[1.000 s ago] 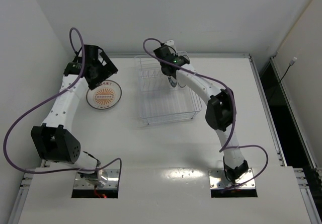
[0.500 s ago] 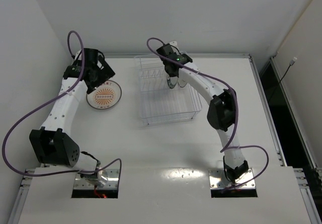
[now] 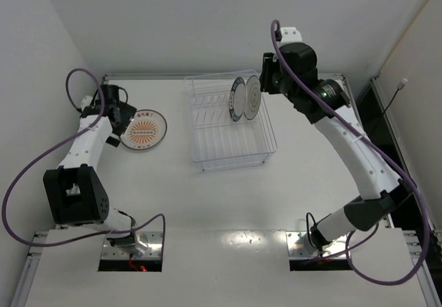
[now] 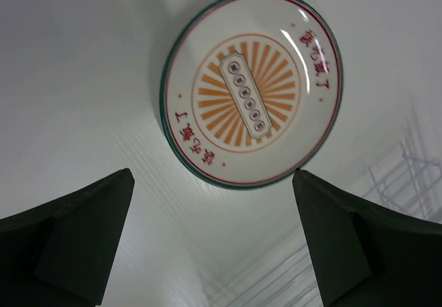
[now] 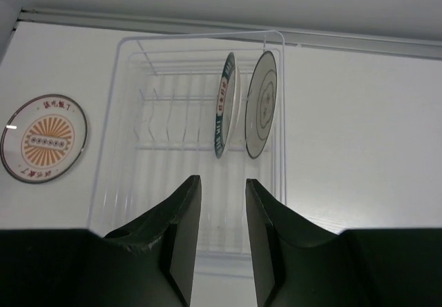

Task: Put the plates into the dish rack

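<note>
**One plate left to load, flat on the table in front of the left gripper**

Top view: the sunburst plate (image 3: 143, 129) lies flat near the table's (image 3: 207, 210) far left corner, just beside the left gripper (image 3: 124, 119). The rack (image 3: 207, 156) at the far edge holds the lettered plate (image 3: 237, 98) and ringed plate (image 3: 253, 97) upright, and the right gripper (image 3: 266, 79) hangs beyond it.
Left wrist: fingers spread wide and empty, with the plate just ahead between them.
Right wrist: fingers narrowly parted and empty, well apart from it. The left arm looks the nearer.

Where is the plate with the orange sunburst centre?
The sunburst plate lies flat on the table at the left of the top view, outside the dish rack and beside the left hand.
</note>
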Robot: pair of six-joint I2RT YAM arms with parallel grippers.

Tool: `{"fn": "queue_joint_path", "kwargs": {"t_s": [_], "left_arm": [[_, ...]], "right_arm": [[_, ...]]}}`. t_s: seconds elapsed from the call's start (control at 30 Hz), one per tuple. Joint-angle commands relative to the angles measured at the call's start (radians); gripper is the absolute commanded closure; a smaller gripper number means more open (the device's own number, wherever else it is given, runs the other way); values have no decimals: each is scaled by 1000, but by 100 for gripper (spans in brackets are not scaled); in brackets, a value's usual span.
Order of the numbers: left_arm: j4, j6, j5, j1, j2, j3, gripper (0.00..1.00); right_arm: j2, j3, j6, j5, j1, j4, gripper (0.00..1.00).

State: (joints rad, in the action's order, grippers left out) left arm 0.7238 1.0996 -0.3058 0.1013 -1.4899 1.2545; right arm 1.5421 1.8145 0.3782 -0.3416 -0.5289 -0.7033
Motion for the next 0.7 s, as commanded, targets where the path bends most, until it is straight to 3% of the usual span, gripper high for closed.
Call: {"fn": "queue_joint_path", "kwargs": {"t_s": [0.0,0.17,0.3,0.37,0.57,0.67], "left_arm": [[-205,118,68,57,72,-166,0],[-470,137,103,81,112,-377,0],[-746,255,142,90,100,-549,0],[-782,328,151,90,77,-602,1],[-823,348,142,90,5,-624,14],[-892,370,142,90,-27,-647,29]], "right_arm": [[-13,-90,-4,92,18,-10,71],[-92,-123,-36,101,53,-48,71],[-103,-123,-68,122,85,-111,71],[-103,-98,-79,122,95,-142,71],[-148,-113,-113,82,104,-179,71],[-158,-135,-113,73,104,-188,71]]}}
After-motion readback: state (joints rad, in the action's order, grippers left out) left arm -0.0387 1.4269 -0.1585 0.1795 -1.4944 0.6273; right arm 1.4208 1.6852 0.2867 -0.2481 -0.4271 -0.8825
